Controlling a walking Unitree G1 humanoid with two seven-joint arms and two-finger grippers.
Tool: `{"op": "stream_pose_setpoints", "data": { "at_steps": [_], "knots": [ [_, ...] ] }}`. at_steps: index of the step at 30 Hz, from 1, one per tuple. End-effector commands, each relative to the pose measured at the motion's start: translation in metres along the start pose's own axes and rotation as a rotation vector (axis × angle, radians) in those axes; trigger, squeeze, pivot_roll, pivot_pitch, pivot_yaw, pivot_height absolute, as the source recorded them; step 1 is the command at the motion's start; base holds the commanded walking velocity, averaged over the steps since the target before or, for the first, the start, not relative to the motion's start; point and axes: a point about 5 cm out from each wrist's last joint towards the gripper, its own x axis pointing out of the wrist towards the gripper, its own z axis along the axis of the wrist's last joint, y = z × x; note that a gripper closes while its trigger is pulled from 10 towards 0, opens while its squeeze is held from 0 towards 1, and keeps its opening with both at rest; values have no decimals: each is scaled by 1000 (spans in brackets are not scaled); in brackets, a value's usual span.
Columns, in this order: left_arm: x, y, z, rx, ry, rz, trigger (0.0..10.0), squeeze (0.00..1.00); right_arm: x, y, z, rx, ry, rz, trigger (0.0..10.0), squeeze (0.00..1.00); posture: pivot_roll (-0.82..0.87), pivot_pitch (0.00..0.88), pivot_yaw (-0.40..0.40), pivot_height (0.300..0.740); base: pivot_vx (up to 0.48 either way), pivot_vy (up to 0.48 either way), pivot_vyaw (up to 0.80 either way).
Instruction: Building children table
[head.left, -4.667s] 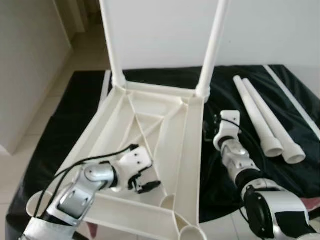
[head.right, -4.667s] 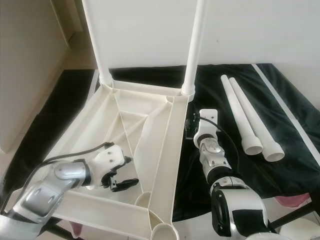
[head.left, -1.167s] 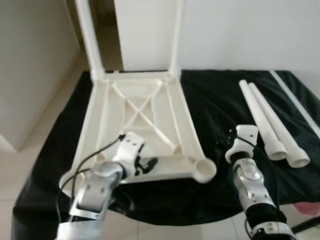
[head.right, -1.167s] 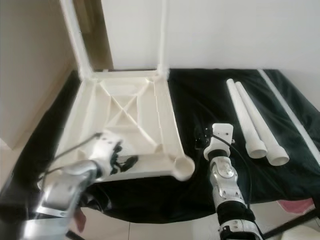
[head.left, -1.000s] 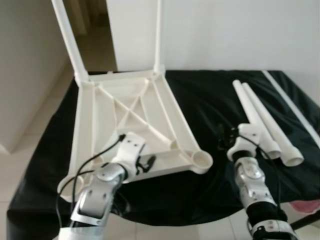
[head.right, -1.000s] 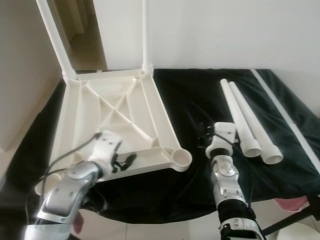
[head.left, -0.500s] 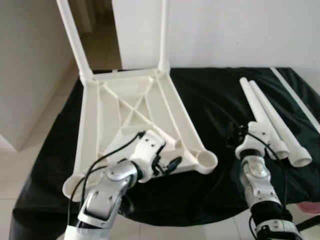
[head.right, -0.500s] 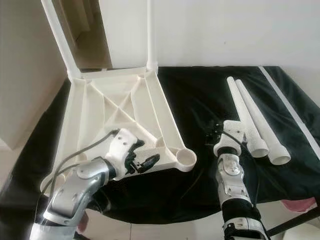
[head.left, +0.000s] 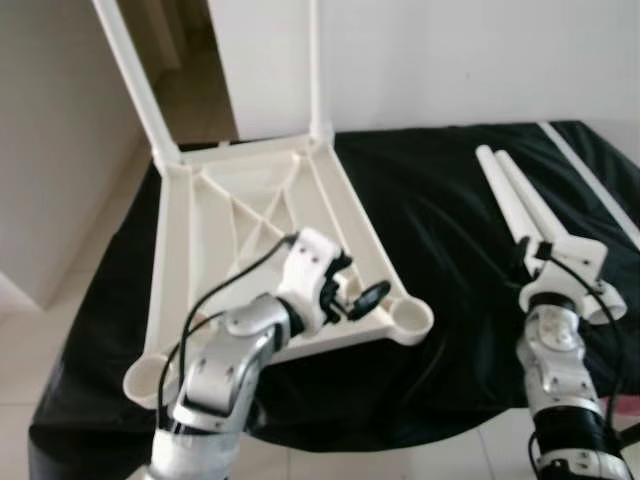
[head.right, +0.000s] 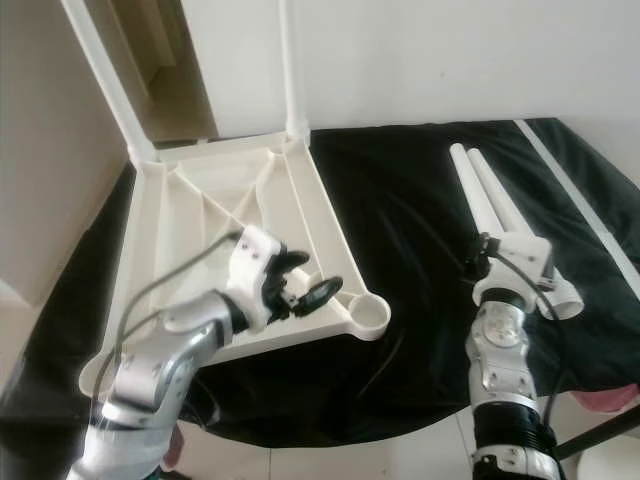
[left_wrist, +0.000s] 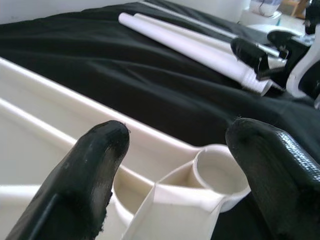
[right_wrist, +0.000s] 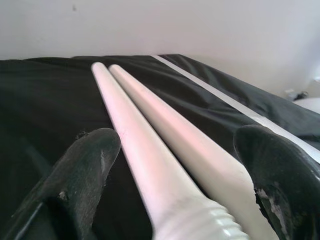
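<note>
Items, L to R, for you:

1. Table top (head.left: 250, 220): white plastic, lying upside down on black cloth (head.left: 440, 210), ribs facing up. Two legs already fitted at the far corners, standing up. That leaves the near sockets facing you for the rest.
2. L gripper (head.left: 352, 296): fingers apart, nothing held. Hovers over the near-right part of the frame, just beside the empty corner socket (left_wrist: 215, 172). Prob. lined up there to steady the frame or guide a leg in.
3. Two loose legs (head.right: 495, 215): lying side by side, touching, on the cloth, well apart from the table top.
4. R gripper (right_wrist: 175, 165): fingers wide apart, straddling both legs near their ribbed ends. Not clamped yet; looks set for pickup.
</note>
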Motion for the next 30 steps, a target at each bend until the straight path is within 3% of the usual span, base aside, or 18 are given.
{"op": "stream_pose_setpoints", "data": {
  "at_steps": [1, 14, 15, 30],
  "knots": [
    [4, -3, 0, -20, -5, -25, 10000, 0, -3, -7, 1, -23, 22, -12, 10000, 0, -67, 62, 86, 740, 0, 0, 0],
    [10, -9, -2, -23, 13, -67, 10000, 0, -6, -31, 6, -51, 102, 25, 10000, 0, -90, 88, 100, 740, 0, 0, 0],
    [11, -9, -2, -35, 9, -69, 10000, 0, -5, -33, 9, -55, 116, 92, 10000, 0, -102, 95, 100, 740, 0, 0, 0],
    [18, -11, 2, -49, -24, -41, 10000, 0, -3, -17, 12, -51, 177, 358, 10000, 0, -101, 103, 61, 740, 0, 0, 0]
  ]
}}
